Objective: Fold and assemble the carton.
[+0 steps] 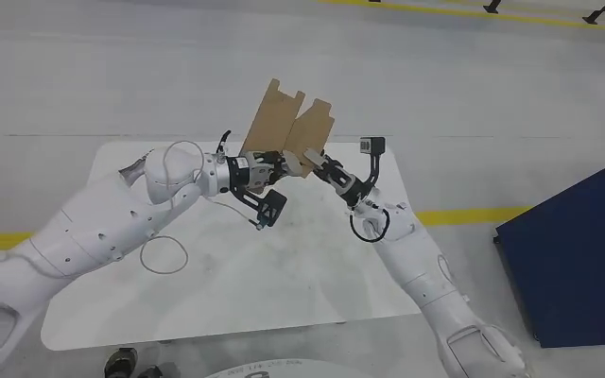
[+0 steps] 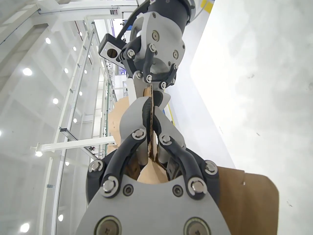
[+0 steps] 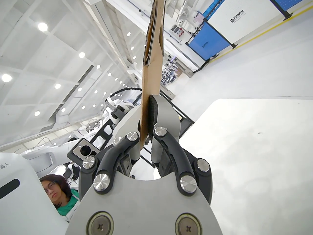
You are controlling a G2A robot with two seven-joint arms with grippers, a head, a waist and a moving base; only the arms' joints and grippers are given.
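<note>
Both hands grip one flattened carton [image 1: 284,118], held upright in the air over the far part of the desk [image 1: 284,283]. The left hand [image 2: 152,113] is shut on the carton's lower edge. The right hand [image 3: 148,116] pinches the same edge just beside it, its pads pressed to the cardboard's two faces.

The job looks to be at its start: the blank is lifted and shared between the hands, but no panel is opened or folded yet. The next move probably calls for spreading the flat layers into a sleeve. For that, one hand would have to hold firm while the other shifts to a different panel.

The left arm reaches in from the left and the right arm from the right. Their wrists meet under the carton with the fingers pointing roughly sideways, toward each other.
</note>
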